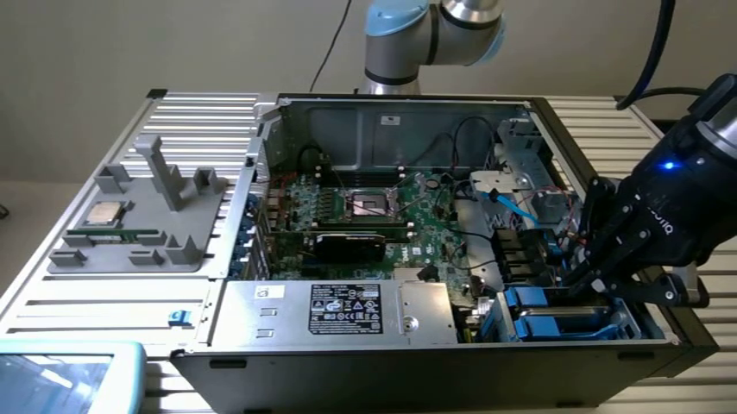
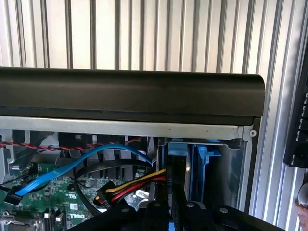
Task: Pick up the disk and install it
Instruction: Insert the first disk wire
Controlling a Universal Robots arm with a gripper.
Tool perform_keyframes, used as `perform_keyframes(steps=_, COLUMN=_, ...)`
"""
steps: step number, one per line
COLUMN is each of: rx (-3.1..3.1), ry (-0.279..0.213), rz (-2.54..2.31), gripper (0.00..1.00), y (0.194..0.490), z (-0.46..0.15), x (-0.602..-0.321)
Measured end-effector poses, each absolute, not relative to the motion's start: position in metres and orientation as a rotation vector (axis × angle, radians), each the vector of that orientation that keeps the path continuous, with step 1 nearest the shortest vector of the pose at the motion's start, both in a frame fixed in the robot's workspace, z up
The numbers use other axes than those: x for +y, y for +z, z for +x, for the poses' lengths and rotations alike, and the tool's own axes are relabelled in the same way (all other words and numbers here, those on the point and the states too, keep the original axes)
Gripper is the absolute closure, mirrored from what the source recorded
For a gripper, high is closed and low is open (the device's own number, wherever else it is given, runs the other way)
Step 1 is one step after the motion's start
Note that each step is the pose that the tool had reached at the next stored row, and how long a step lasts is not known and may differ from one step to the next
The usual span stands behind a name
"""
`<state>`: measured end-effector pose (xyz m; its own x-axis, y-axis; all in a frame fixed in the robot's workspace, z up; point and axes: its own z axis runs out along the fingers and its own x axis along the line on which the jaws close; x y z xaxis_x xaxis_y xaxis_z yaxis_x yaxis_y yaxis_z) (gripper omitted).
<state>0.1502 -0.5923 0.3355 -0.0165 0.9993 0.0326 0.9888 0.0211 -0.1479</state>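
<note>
Blue drive bay (image 1: 564, 326) flanks the clenched jaws; wrist view adds yellow-red cables (image 2: 137, 181) beside it.

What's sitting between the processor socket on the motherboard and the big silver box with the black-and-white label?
A black expansion card lies between the processor socket and the silver box, seen in the exterior view.

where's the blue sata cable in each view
Exterior view: the blue SATA cable slants down inside the computer case, toward the exterior view's right.
Wrist view: it arcs over the green motherboard.
Shared landmark: the blue drive caddies.
</note>
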Motion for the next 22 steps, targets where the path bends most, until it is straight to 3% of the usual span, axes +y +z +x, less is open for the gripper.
perform_keyframes(steps=22, rx=-2.062, ry=0.117, rz=-2.189, gripper=0.84, y=0.3356, z=0.1494, x=-0.5920)
